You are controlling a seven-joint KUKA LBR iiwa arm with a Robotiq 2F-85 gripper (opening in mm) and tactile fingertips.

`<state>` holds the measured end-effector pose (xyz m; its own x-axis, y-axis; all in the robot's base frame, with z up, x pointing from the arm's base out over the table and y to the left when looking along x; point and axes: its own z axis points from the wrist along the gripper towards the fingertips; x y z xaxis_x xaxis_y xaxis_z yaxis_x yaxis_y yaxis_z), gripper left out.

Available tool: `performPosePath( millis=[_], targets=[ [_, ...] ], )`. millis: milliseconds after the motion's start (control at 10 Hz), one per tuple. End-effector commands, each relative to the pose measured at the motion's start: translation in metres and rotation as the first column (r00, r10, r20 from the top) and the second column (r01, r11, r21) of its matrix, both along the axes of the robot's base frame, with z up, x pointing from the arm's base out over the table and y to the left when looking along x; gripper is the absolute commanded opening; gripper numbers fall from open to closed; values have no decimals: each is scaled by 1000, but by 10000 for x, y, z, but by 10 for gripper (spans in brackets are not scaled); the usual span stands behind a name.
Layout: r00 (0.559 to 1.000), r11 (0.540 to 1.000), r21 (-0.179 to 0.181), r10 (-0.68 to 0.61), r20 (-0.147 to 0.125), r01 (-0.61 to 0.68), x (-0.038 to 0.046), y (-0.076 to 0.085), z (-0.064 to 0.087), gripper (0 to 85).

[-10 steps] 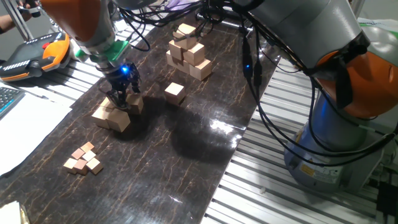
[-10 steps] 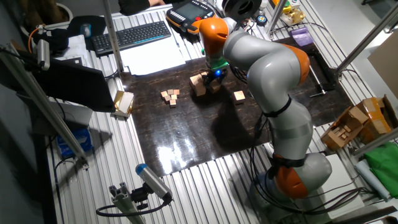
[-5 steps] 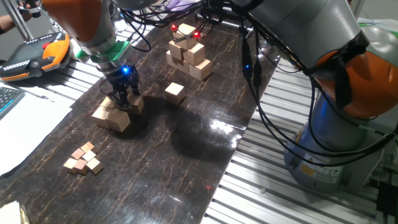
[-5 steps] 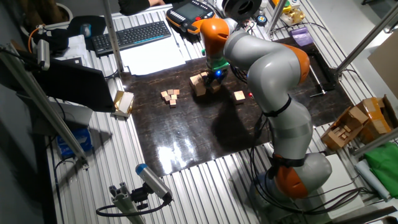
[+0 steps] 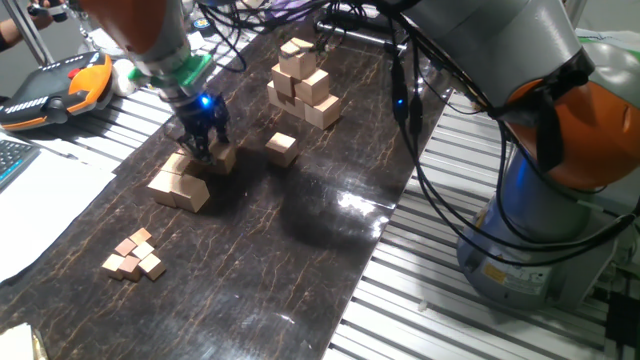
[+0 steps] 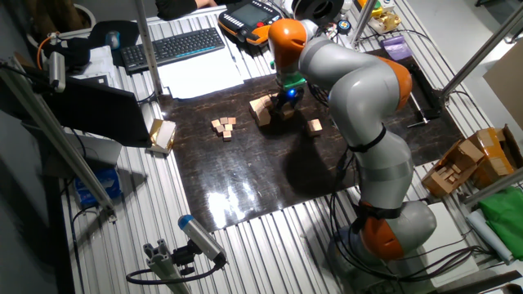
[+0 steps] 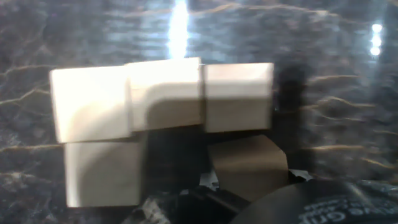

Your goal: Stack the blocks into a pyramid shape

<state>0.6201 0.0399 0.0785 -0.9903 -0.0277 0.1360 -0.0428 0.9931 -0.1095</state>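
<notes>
1. Tan unpainted wood: the blocks (image 5: 181, 185), plain cubes of equal size, lie gathered in a low cluster on the dark marbled counter (image 5: 300, 250); in the hand view (image 7: 165, 93) three cubes stand in a row, with a further cube in front at each side.
2. Loose block (image 5: 282, 147): a single cube of the same kind, well apart from the fingers, on the side away from the cluster.
3. Position: the cluster lies directly below the fingers (image 5: 205, 148), whose tips reach down around a cube at its far end; in the other fixed view (image 6: 286, 102) the cluster (image 6: 261, 110) shows just beside them.
4. Fingers: part closed, with a cube held between them.
5. Change: a second ago the fingers stood at about the same height; they have since shifted slightly toward the loose block.
6. Other: taller stack (image 5: 303, 82) of bigger cubes beyond the loose block; tiny cubes (image 5: 134, 255) well apart on the near side.
</notes>
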Motion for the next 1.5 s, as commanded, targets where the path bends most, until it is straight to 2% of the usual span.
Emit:
performPosePath(
  millis=[0, 200, 400, 800, 1000, 1400],
  targets=[
    [1000, 1000, -16, -16, 5, 16, -1, -82, 28, 557],
    [999, 999, -25, -45, 15, 46, -17, -302, 79, 557],
    [997, 997, -44, -65, 30, 66, -67, -456, 89, 557],
    [992, 991, -67, -114, 59, 118, -249, -687, -9, 557],
    [991, 990, -71, -121, 56, 125, -323, -763, -60, 557],
    [992, 991, -52, -121, 43, 123, -416, -843, -153, 557]
  ],
)
